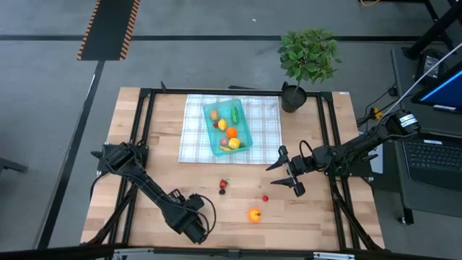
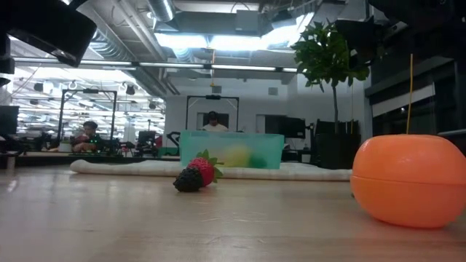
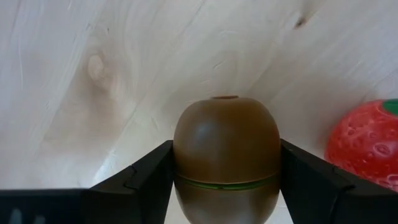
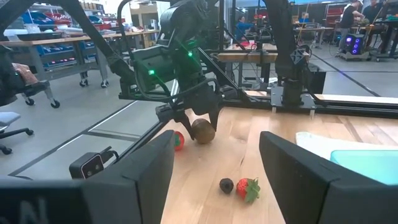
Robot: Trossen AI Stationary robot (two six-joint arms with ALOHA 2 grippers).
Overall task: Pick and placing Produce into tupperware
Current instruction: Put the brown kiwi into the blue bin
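One brown kiwi [image 3: 226, 155] pinched between left gripper [image 4: 198, 122] fingers at table's six o'clock, right gripper [image 1: 289, 175] jaws wide, empty, at three o'clock, one tupperware [image 1: 228, 127] holding about nine produce pieces, five pieces loose on wood.

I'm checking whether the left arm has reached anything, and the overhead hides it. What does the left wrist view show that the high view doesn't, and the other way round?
Left wrist view only: the brown kiwi between the left hand's fingers, a red berry beside it.

High view only: the tupperware with produce inside, the checked cloth, the potted plant, the right hand open, and an orange.

Both: the wooden table.
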